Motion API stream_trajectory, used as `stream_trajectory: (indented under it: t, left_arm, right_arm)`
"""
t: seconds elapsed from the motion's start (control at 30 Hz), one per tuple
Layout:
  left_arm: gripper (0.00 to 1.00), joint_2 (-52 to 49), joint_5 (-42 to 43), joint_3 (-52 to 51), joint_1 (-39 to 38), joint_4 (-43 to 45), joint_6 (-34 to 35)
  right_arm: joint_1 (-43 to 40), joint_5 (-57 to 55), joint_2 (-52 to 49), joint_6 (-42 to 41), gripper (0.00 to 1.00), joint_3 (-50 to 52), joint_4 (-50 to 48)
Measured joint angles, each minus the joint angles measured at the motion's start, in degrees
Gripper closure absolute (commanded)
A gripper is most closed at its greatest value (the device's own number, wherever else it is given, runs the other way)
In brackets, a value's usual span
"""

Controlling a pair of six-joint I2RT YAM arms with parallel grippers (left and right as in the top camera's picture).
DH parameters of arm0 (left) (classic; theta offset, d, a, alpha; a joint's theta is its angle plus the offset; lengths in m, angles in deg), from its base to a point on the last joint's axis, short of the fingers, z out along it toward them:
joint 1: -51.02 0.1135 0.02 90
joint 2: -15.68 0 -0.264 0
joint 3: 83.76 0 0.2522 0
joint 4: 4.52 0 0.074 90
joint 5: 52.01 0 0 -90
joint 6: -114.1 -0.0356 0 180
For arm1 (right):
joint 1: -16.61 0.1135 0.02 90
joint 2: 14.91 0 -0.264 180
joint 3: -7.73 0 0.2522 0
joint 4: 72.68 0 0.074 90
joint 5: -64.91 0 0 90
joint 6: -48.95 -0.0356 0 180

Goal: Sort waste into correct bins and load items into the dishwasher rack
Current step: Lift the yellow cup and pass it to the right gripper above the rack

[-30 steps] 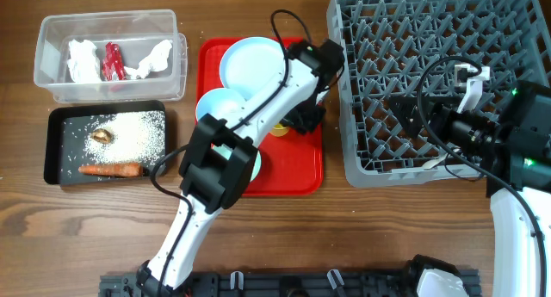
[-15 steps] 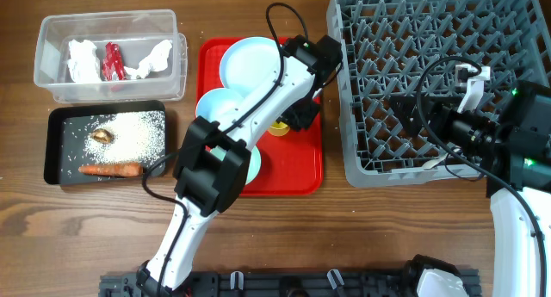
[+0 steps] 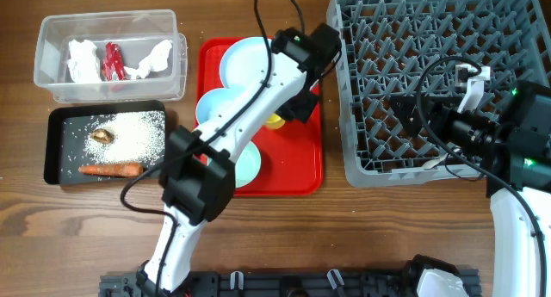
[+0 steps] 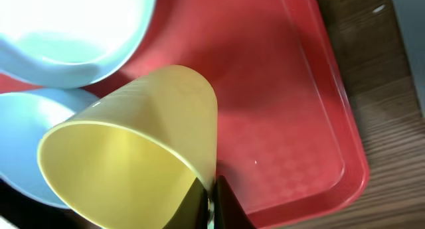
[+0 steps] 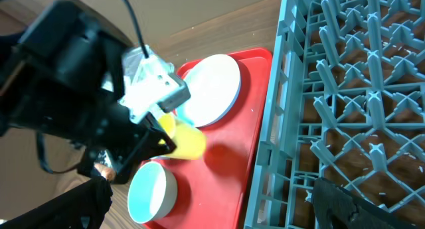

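left gripper [image 4: 211, 204] clamped on yellow cup [image 4: 133, 159] wall | red tray [image 4: 292, 123] under my fingers | right gripper [image 5: 219, 201] fingers apart

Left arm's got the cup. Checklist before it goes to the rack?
1. Left gripper grip on cup: ok, pinching its rim.
2. Cup off red tray: ok, shadow beneath it.
3. Cup empty: ok.
4. Rack slots free: ok, visible ones empty.
5. Right gripper clear of path: not ok, it hangs open over the rack.
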Motion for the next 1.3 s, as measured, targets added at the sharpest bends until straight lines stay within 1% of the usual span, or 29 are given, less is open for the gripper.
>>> stream_trajectory:
  t: [0.13, 0.2, 0.23, 0.3, 0.37, 0.43, 0.47, 0.53, 0.67, 0.8, 0.83, 0.93, 1.1, 1.2, 1.3]
  left_arm:
    - [0.96, 1.31, 0.28, 2.25, 0.92, -3.21, 1.55]
    - [0.96, 3.43, 3.98, 5.05, 2.91, -2.97, 2.32]
    - [0.96, 6.1, 7.45, 6.19, 5.51, -2.16, 2.54]
    - [0.96, 10.99, 18.86, 7.39, 13.07, -1.46, 1.22]
    - [0.96, 12.39, 32.0, 8.02, 20.57, -2.16, -1.92]
    - [0.96, 12.26, 41.79, 8.0, 24.83, -3.06, -4.74]
    - [0.96, 12.26, 48.52, 7.98, 26.64, -4.07, -7.06]
    - [0.96, 12.26, 58.45, 7.98, 27.61, -6.27, -12.0]
    - [0.96, 12.26, 68.59, 7.98, 27.34, -9.2, -18.75]
    - [0.96, 12.26, 72.61, 7.98, 27.32, -9.27, -20.52]
    - [0.96, 12.26, 74.27, 7.98, 27.32, -9.27, -21.14]
    - [0.96, 12.26, 76.56, 7.98, 27.32, -9.25, -21.99]
    - [0.96, 12.26, 78.93, 7.98, 27.32, -9.05, -22.18]
    - [0.96, 12.26, 80.72, 7.98, 27.32, -9.09, -22.21]
    - [0.96, 12.26, 81.77, 7.98, 26.23, -9.09, -22.18]
  right_arm:
    - [0.0, 0.0, 0.0, 0.0, 0.0, 0.0, 0.04]
    - [0.0, 0.0, 0.0, -0.07, 0.0, 0.0, 0.11]
    - [0.0, 0.0, 0.0, -0.28, 0.0, 0.0, 0.13]
    - [0.0, 0.44, 0.0, -0.68, 0.0, 0.0, -0.02]
    - [0.0, 0.94, 0.0, -1.14, 0.0, 0.0, -0.5]
    - [0.0, 3.3, -0.22, -1.57, 0.0, 0.0, -2.16]
    - [0.0, 6.08, -1.05, -1.81, 0.0, 0.0, -4.46]
    - [0.0, 11.5, -3.34, -2.56, 0.0, 0.11, -8.72]
    - [1.57, 20.9, -8.35, -5.84, 0.0, 0.11, -16.7]
    - [7.32, 23.69, -9.7, -11.32, 0.0, 0.17, -25.33]
    - [9.35, 23.5, -9.73, -13.55, 0.0, 0.17, -27.93]
    - [14.53, 20.41, -9.77, -18.93, 0.0, 0.2, -31.76]
    - [19.1, 16.57, -10.1, -23.12, 0.0, 0.24, -39.28]
    - [21.57, 13.9, -11.96, -25.0, 0.01, 0.24, -44.44]
    - [23.96, 12.74, -15.04, -26.82, 0.05, 0.22, -50.01]
